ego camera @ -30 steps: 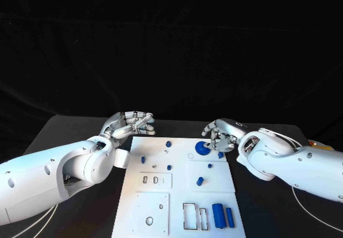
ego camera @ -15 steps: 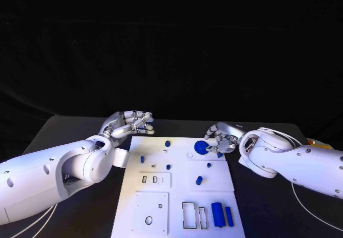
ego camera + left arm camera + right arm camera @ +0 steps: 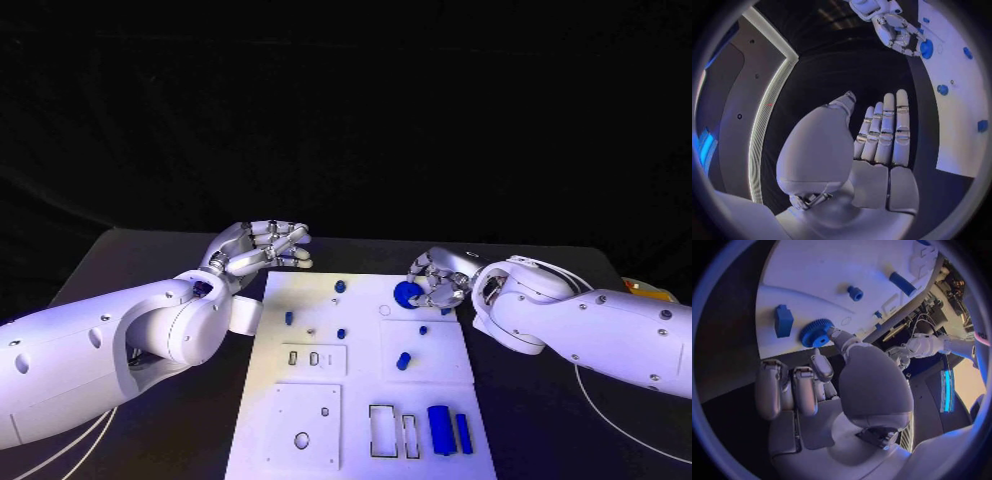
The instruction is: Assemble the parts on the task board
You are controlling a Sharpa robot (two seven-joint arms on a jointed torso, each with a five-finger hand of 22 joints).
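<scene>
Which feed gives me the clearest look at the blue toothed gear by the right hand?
The right wrist view: the blue toothed gear shows its teeth and hub, with a fingertip of the right hand at its edge. The head view shows it partly behind fingers; the left wrist view shows it small and distant.

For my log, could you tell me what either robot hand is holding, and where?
The right robot hand only touches the blue gear at its toothed rim; the left robot hand holds nothing.

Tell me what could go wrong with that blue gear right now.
The right robot hand touches the blue gear only with fingertips at the task board far edge, so it could slip off onto the table. A small blue peg stands close by; the robot hand might knock it.
</scene>
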